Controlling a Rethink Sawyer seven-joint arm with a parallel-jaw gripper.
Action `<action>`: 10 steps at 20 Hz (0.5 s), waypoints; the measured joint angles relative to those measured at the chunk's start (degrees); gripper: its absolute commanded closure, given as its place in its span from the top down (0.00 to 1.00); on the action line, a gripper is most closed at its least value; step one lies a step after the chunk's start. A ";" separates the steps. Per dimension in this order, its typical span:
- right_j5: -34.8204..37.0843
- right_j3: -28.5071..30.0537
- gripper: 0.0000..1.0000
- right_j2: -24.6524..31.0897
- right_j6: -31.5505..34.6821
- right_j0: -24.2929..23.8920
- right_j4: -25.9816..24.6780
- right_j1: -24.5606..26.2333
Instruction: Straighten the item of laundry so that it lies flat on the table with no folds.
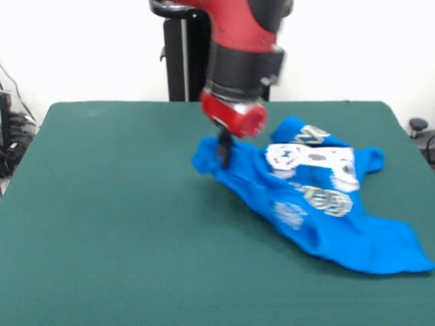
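The item of laundry (319, 210), a bright blue T-shirt with a white print, lies crumpled on the right half of the dark green table (109, 224). It runs from a bunched corner near the middle out to the front right edge, with folds across the printed part. My gripper (223, 155) comes down from the red arm onto that bunched left corner. It is shut on the fabric there, and the cloth rises slightly around its dark fingers (222, 144).
A black pedestal post (178, 58) stands behind the table's far edge. Cables and dark gear (10, 129) sit off the left side, and a small black object (418, 125) is beyond the right corner.
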 measured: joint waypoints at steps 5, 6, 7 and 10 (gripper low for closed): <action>5.20 0.28 0.00 0.03 -0.01 -6.73 -6.11 -7.36; 6.08 0.29 0.00 0.08 -0.01 -8.50 -7.44 -9.01; 6.51 0.30 0.00 0.14 -0.01 -9.70 -8.34 -10.03; 6.90 0.31 0.00 0.28 -0.02 -12.92 -10.81 -12.38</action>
